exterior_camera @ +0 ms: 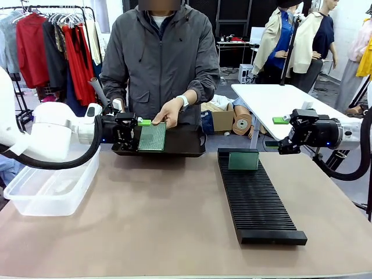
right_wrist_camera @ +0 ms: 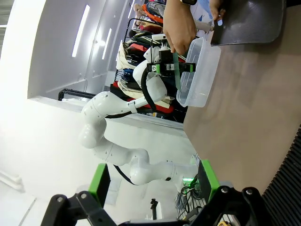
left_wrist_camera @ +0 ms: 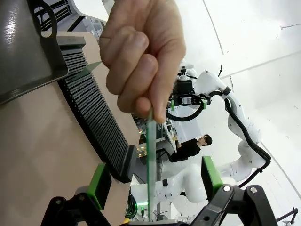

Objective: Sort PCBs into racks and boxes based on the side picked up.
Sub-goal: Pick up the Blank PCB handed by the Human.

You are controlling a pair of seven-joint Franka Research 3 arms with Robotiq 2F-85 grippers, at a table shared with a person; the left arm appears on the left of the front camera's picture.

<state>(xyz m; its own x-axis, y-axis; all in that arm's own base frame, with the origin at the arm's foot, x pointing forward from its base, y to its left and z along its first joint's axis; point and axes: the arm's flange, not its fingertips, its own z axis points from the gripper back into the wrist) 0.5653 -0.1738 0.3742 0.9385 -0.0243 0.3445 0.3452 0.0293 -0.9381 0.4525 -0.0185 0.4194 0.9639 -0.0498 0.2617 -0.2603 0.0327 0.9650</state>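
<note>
A person's hand (exterior_camera: pixel 171 110) holds a PCB (exterior_camera: pixel 152 137) over the dark tray, its pale dotted face toward me. My left gripper (exterior_camera: pixel 139 133) is open around it. In the left wrist view the board (left_wrist_camera: pixel 149 165) stands edge-on between the green pads (left_wrist_camera: pixel 99 181), touching neither, pinched from above by the hand (left_wrist_camera: pixel 141 56). Another PCB (exterior_camera: pixel 243 160) stands upright in the far end of the black rack (exterior_camera: pixel 256 197). The clear box (exterior_camera: pixel 52 186) sits at the table's left. My right gripper (exterior_camera: pixel 285 139) hangs open and holds nothing, right of the rack's far end.
A dark flat tray (exterior_camera: pixel 183 142) lies at the far edge in front of the person. The rack (left_wrist_camera: pixel 94 113) runs down the right half of the table. The right wrist view shows the box (right_wrist_camera: pixel 200 70), tray (right_wrist_camera: pixel 249 21) and left gripper (right_wrist_camera: pixel 169 66) across bare table.
</note>
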